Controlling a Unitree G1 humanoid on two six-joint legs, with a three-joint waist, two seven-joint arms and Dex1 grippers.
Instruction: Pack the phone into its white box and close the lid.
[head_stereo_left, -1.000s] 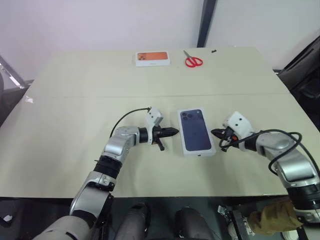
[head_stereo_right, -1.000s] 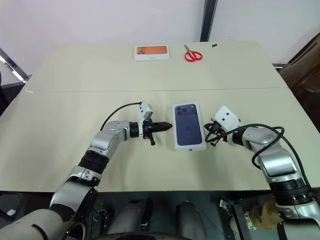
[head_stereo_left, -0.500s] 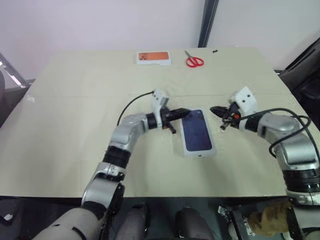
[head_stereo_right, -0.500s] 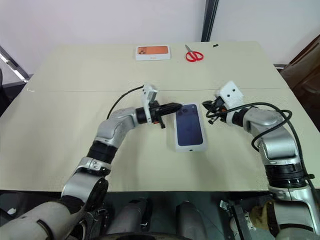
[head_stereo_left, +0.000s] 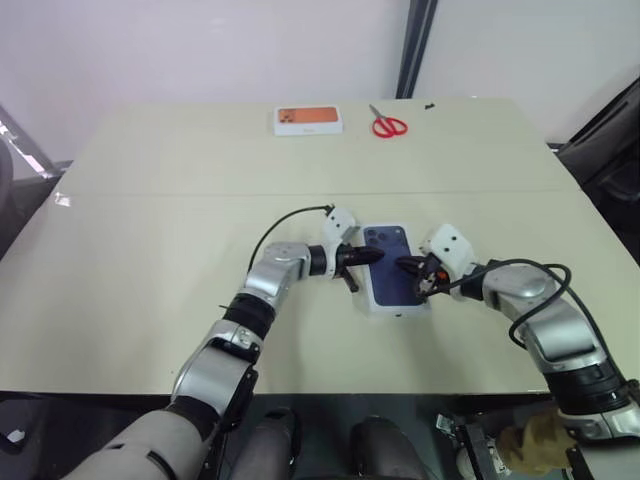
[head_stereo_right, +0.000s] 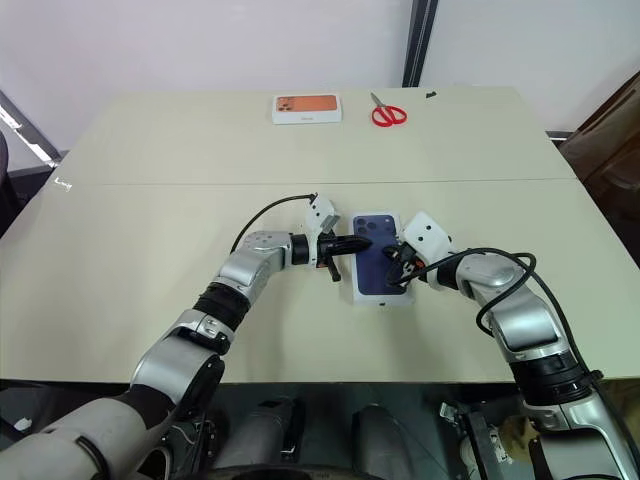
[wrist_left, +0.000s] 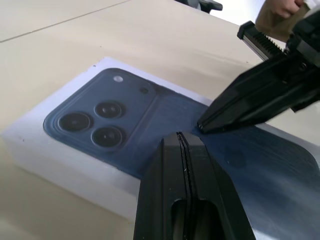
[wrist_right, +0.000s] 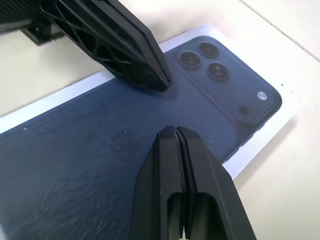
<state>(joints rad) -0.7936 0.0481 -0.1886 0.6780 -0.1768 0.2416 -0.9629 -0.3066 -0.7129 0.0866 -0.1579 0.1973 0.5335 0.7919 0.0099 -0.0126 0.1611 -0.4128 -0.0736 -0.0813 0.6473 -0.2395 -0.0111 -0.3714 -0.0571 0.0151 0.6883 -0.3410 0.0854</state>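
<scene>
lid (head_stereo_left: 392, 266) printed side up on desk (head_stereo_left: 150, 220), left gripper (head_stereo_left: 377, 256) and right gripper (head_stereo_left: 403, 266) (jaws closed, empty) over it, tips seemingly touching its face

A white box with an orange top (head_stereo_left: 307, 119) is lying flat near the far edge of the beige table (head_stereo_left: 150, 240), a little left of its middle. Red-handled scissors (head_stereo_left: 386, 122) are lying just to the right of it, close by but apart, with their blades pointing toward the far edge. A faint seam (head_stereo_left: 180, 193) is running across the tabletop from left to right.
</scene>
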